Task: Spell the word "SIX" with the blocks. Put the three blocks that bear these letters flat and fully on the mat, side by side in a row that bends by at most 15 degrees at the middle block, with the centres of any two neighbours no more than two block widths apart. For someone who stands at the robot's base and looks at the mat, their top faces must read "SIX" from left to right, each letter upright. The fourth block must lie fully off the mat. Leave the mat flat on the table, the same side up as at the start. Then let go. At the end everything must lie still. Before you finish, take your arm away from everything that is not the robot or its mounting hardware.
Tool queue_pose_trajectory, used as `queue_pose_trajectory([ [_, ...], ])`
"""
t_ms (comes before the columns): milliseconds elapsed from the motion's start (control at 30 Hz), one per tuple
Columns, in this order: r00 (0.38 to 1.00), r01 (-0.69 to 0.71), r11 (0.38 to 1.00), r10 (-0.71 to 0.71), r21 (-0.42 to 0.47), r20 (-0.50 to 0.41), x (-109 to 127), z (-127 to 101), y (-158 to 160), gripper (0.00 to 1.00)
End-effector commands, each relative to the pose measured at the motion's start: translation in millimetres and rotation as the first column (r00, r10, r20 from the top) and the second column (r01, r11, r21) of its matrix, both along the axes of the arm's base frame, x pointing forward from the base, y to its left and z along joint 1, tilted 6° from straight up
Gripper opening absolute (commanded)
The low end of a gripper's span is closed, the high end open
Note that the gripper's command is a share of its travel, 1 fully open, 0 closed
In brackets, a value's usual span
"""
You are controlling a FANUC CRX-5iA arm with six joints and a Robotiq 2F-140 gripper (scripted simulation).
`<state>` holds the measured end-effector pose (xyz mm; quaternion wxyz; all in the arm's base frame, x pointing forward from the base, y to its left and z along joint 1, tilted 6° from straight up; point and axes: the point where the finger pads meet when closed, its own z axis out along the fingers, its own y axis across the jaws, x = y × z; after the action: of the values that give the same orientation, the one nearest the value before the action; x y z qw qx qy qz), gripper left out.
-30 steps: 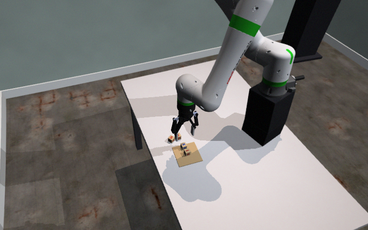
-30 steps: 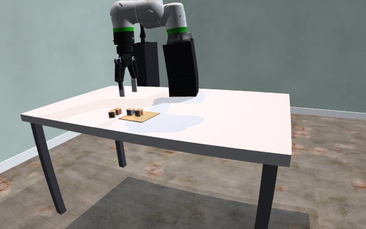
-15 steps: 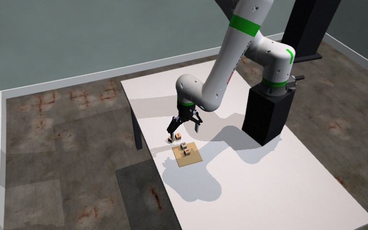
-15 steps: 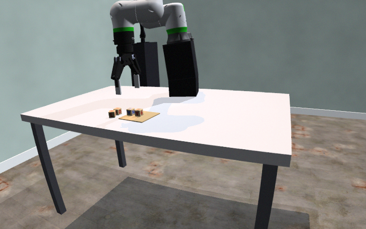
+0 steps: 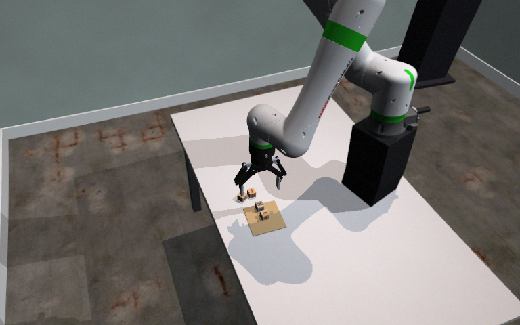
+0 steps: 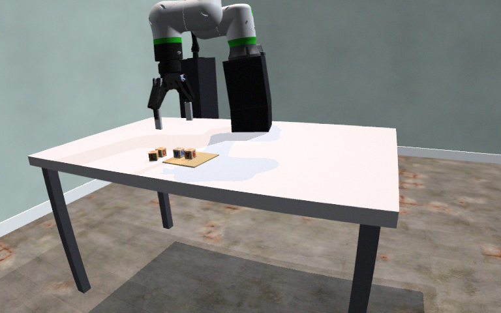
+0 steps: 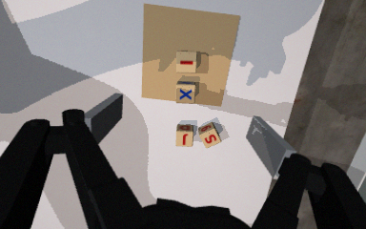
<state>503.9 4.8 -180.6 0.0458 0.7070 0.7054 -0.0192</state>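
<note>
"How does the tool (image 5: 260, 187) (image 6: 174, 121) (image 7: 187, 116) look?" — not a question to leave hanging, so: spread wide, with bare space between the fingers, raised above the worktop (image 5: 355, 257) (image 6: 303, 166) (image 7: 166, 167)

"And on the mat (image 5: 273, 225) (image 6: 205, 156) (image 7: 166, 29)?" Just two of the four: the I block (image 5: 264, 214) (image 6: 190, 153) (image 7: 186, 62) and the X block (image 5: 259, 206) (image 6: 178, 152) (image 7: 186, 93), near each other, letters up. From the base, I on the left and X on the right, with the X block close to the mat's edge

"Fully inside that edge?" Cannot tell from these views. Lying flat, though, just like the mat beneath

"Now for the S block (image 5: 242, 197) (image 6: 152, 155) (image 7: 210, 135)." Off the mat, down on the worktop, letter up but turned at an angle to the row. Missing from the word so far

"Alone there?" No, just beside the J block (image 5: 251, 193) (image 6: 160, 151) (image 7: 185, 135), also off the mat, also letter up, on the X block's side. Squarer to the row than the S block

"Anything pinched?" Nothing. Well apart from all four blocks
</note>
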Motion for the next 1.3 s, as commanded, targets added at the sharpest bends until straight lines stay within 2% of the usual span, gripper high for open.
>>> queue_pose_trajectory([
  [0,0.99,0.138,0.99,-0.138,0.001,0.016,2.2,0.3,-2.0,1.0],
  [100,0.986,0.168,0.986,-0.168,0.003,0.019,2.6,0.3,-2.5,1.0],
  [167,0.961,0.274,0.962,-0.274,0.009,0.028,4.2,0.4,-4.2,1.0],
  [233,0.948,0.316,0.949,-0.316,0.012,0.032,4.8,0.4,-4.8,1.0],
  [600,0.8,0.596,0.802,-0.597,0.038,0.053,9.4,0.7,-9.8,1.0],
  [667,0.8,0.596,0.802,-0.597,0.038,0.053,9.4,0.7,-9.8,1.0],
  [700,0.746,0.662,0.748,-0.663,0.046,0.058,10.6,0.8,-11.2,1.0],
  [833,0.677,0.732,0.679,-0.734,0.056,0.062,12.0,0.9,-12.8,1.0],
  [1167,0.438,0.893,0.443,-0.896,0.085,0.068,16.0,1.2,-17.4,1.0],
  [1233,0.438,0.893,0.443,-0.896,0.085,0.068,16.0,1.2,-17.4,1.0],
  [1267,0.361,0.926,0.366,-0.93,0.094,0.068,17.2,1.3,-18.8,1.0],
])
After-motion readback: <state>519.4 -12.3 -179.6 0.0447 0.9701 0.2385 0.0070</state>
